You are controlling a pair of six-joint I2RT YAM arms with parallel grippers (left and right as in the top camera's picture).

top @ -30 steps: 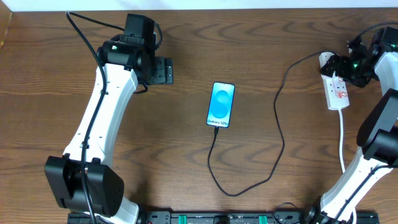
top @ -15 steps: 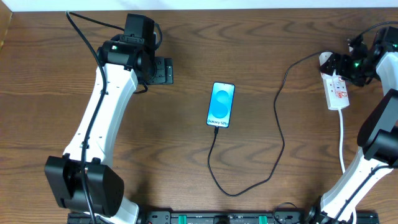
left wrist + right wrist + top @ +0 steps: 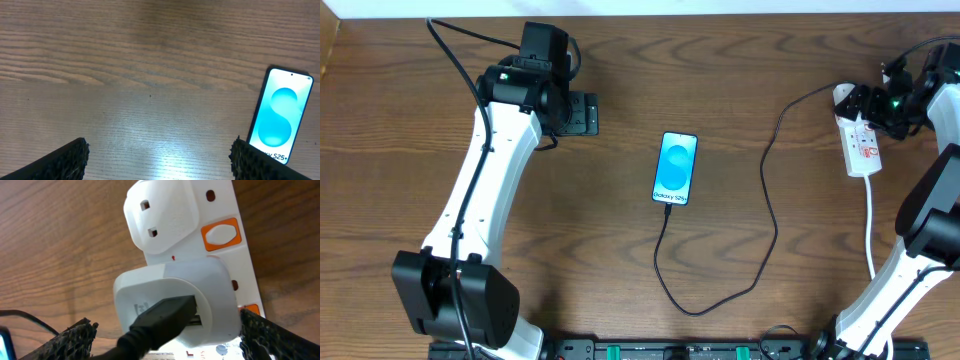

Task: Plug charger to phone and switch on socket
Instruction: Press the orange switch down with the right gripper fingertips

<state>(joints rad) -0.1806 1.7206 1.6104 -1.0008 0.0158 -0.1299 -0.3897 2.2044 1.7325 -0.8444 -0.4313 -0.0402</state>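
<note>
The right claw [image 3: 170, 339] was held wide open over the socket [image 3: 861, 145] at the table's [image 3: 620, 280] far right. Of its orange switches [image 3: 220, 234], the one serving the adapter [image 3: 175, 297] was best pressed squarely by one fingertip.

phone [image 3: 676, 168] central, charger [image 3: 776, 235] looping to its near end, socket [image 3: 863, 148] far right

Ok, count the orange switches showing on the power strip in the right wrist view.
2. One orange switch sits on the power strip beside the upper white block; the other peeks out right of the white adapter. More may lie outside the frame.
</note>
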